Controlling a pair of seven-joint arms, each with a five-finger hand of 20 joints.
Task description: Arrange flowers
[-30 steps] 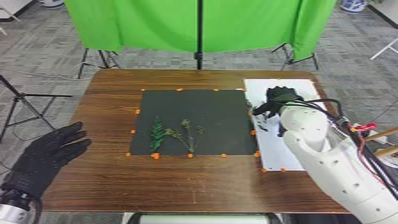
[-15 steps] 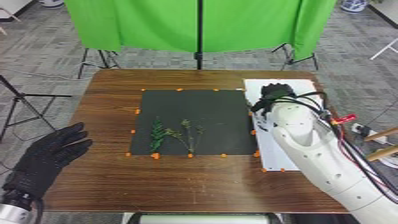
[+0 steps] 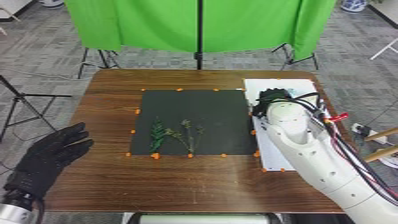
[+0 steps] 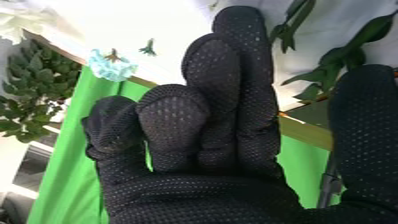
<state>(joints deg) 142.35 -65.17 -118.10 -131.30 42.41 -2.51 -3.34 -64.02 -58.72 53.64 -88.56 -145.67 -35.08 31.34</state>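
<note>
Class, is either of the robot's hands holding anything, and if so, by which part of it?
Nothing is held: the left hand is empty, and the right hand, its thumb apart from its fingers, grips none of the leaves beyond it.

The black fabric-gloved left hand (image 3: 46,156) is sitting open at lower left, angling toward upper right. The white jointed right arm (image 3: 302,145) is slanting up-left, its black-gloved right hand (image 3: 272,95) opening relaxed fingers (image 4: 173,120).

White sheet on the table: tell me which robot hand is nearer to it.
Right. The right robot hand is over the sheet's far part; the left robot hand is by the table's left edge, across the black mat from it.
</note>
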